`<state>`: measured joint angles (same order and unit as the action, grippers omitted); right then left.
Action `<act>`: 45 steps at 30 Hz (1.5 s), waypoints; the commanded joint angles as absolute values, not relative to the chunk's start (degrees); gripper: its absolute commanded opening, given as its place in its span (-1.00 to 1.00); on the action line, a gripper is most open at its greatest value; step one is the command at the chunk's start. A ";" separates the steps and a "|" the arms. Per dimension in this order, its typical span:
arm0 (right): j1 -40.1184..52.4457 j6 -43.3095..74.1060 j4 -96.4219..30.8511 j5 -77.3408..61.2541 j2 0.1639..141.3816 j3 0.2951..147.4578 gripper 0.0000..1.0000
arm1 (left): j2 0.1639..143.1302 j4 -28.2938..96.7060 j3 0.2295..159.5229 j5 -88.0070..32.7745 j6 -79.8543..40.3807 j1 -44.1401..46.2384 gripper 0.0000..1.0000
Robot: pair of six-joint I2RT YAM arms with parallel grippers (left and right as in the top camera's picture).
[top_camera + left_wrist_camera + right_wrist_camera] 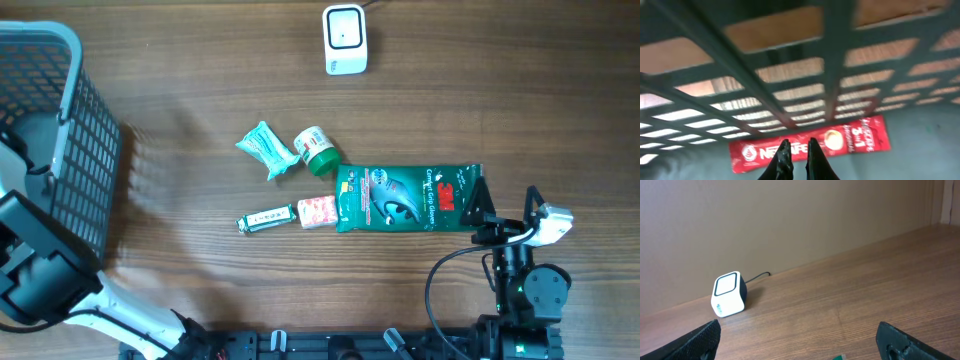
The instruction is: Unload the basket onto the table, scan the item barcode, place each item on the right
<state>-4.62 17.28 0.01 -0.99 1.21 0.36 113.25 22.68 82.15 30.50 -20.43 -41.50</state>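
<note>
Table point(200, 90): we see a brown wooden top that carries everything else.
Basket point(75, 45): a grey mesh basket stands at the left edge of the table. Our left arm point(40, 270) reaches over its near rim and down inside.
Glove pack point(408, 197): a flat green 3M pack lies crosswise near the middle of the table, printed side up.
Right gripper point(480, 207): it hovers above the right end of the glove pack with its fingers spread wide. From the wrist camera we see nothing between them except bare wood, and the scanner far ahead.
Left gripper point(797, 145): it is inside the basket with its fingers pressed almost together. The tips hover above the sachet, and none of the sachet is caught between them.
Scanner point(345, 38): a small white box with a dark window stands at the far edge of the table, well apart from every item.
Sachet point(840, 142): a long red Nescafe 3-in-1 sachet lies flat on the basket floor, close to the mesh wall.
Teal packet point(266, 150): it is crumpled and lies up and left of the glove pack.
Bottle point(315, 150): a small green-capped bottle lies on its side, just beside the teal packet.
Pink packet point(316, 211): it touches the left end of the glove pack.
Foil stick point(266, 218): it lies just left of the pink packet.
</note>
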 commanded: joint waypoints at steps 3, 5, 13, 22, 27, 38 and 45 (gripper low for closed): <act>-4.45 16.62 0.32 -0.60 0.93 0.30 1.00 | 113.71 22.46 82.46 29.67 -19.90 -41.91 -0.92; -4.45 16.62 0.32 -0.58 0.93 0.30 0.99 | 114.61 22.33 82.46 27.79 -19.92 -41.91 -0.92; -4.45 16.64 0.30 -0.58 0.93 0.30 0.99 | 117.95 22.00 82.46 27.75 -20.38 -42.39 -0.92; -4.45 16.62 0.32 -0.60 0.93 0.30 0.99 | 120.81 21.58 82.46 29.67 -21.56 -43.40 -0.92; -4.45 16.64 0.32 -0.58 0.93 0.30 1.00 | 123.59 22.17 82.41 29.06 -24.91 -44.27 -0.92; -4.45 16.62 0.32 -0.58 0.93 0.30 0.99 | 124.51 36.75 82.41 16.64 -36.18 -37.69 -0.92; -4.45 16.64 0.32 -0.58 0.93 0.30 0.99 | 124.29 43.16 82.41 16.19 -43.97 -29.80 -0.92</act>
<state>-4.62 17.28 0.01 -0.99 1.21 0.36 120.16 41.47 85.54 24.32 -38.76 -33.58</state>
